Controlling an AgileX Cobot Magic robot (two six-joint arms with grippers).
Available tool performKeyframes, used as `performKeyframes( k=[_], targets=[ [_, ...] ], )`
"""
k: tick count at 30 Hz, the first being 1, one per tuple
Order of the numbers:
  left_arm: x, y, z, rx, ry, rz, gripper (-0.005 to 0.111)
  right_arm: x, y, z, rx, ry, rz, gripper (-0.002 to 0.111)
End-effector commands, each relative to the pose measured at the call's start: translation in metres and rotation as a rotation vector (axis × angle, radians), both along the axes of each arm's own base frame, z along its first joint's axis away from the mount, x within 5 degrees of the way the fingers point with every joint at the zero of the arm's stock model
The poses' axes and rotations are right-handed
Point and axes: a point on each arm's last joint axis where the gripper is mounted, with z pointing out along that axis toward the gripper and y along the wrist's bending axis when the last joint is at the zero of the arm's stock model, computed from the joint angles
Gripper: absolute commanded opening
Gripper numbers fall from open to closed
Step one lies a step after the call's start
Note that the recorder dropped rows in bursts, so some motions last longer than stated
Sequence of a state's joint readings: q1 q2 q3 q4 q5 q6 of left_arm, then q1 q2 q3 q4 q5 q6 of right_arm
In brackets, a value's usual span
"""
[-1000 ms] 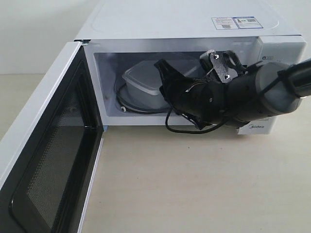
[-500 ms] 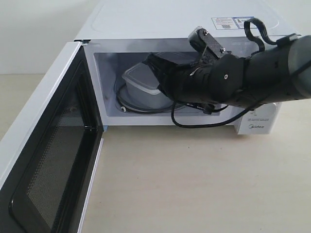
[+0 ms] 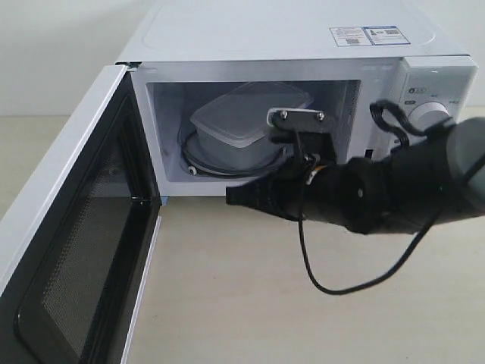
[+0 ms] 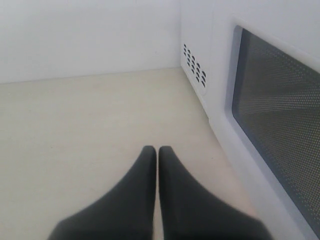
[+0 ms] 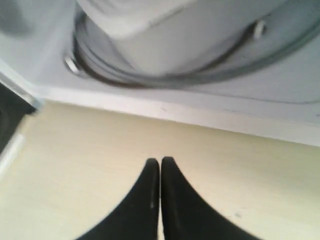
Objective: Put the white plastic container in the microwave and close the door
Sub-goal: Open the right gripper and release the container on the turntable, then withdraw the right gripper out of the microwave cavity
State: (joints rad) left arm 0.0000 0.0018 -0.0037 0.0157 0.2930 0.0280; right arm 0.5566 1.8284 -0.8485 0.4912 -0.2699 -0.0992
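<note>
White plastic container [image 3: 241, 121] sits on the glass turntable [image 3: 206, 168] inside the microwave [image 3: 303, 34]. The door [image 3: 72, 227] stands wide open. Your right gripper [image 3: 232, 197] is just outside the cavity, above the table [image 3: 227, 303], fingers pressed together and empty (left gripper [image 4: 157, 157] likewise, beside the door).

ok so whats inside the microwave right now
The white plastic container, lid on, sits on the glass turntable inside the microwave. The right arm covers the cavity's lower right in the exterior view, so that part cannot be seen.
</note>
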Motion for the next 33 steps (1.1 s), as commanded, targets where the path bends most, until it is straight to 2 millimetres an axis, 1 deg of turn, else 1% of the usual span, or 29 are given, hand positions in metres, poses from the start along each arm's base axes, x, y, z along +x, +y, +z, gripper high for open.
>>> performKeyframes(
  k=[1,6,7,11,18,20,22,24,29,33],
  targets=[
    [0.000,0.000,-0.001,-0.006,0.001,0.000,0.004,-0.002,-0.008,-0.009,-0.125,-0.148,0.053,0.000],
    [0.000,0.000,-0.001,-0.006,0.001,0.000,0.004,-0.002,0.006,-0.009,-0.242,-0.304,0.302,0.000],
    [0.000,0.000,-0.001,-0.006,0.001,0.000,0.004,-0.002,0.007,-0.010,-0.250,-0.317,0.320,0.000],
    [0.000,0.000,-0.001,-0.006,0.001,0.000,0.004,0.004,0.008,-0.012,-0.227,-0.385,0.289,0.000],
    [0.000,0.000,-0.001,-0.006,0.001,0.000,0.004,0.026,0.022,-0.012,-0.225,-0.392,0.291,0.000],
    [0.000,0.000,-0.001,-0.006,0.001,0.000,0.004,0.036,0.024,-0.007,-0.195,-0.399,0.220,0.000],
    [0.000,0.000,-0.001,-0.006,0.001,0.000,0.004,0.041,0.020,-0.007,-0.212,-0.391,0.153,0.000],
    [0.000,0.000,-0.001,-0.006,0.001,0.000,0.004,0.045,0.018,-0.006,-0.235,-0.395,0.123,0.000],
    [0.000,0.000,-0.001,-0.006,0.001,0.000,0.004,0.054,0.024,-0.009,-0.249,-0.404,0.136,0.000],
    [0.000,0.000,-0.001,-0.006,0.001,0.000,0.004,0.062,0.030,0.000,-0.236,-0.407,0.145,0.000]
  ],
)
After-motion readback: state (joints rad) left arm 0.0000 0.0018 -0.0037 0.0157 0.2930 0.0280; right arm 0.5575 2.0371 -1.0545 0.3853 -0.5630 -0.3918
